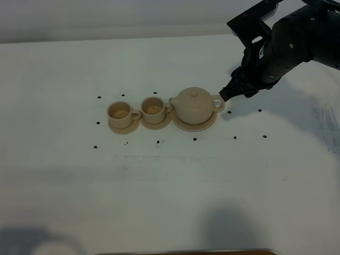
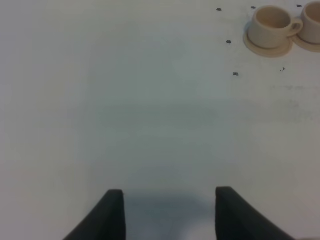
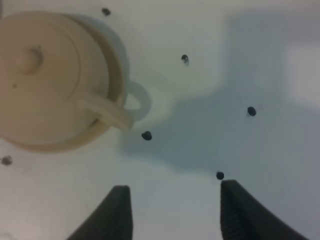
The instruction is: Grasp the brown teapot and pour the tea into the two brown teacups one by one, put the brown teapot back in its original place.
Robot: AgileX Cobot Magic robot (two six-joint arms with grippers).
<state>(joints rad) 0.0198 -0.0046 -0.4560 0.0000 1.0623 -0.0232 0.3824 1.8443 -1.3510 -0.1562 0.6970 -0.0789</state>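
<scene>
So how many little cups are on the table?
2. The left teacup is at the row's end; the second teacup sits between it and the teapot. None look hidden.

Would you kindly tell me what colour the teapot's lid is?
The lid is plain pale tan; the right wrist view shows it best.

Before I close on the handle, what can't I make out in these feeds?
Tea level in the brown teapot: hidden by its lid, every view.
Spout: cut off by the frame edge, right wrist view.
Teacup nearer the teapot: cut off by the edge, left wrist view.
Teacups' contents: too small, exterior high.
Left arm's fingers: outside exterior high.
</scene>
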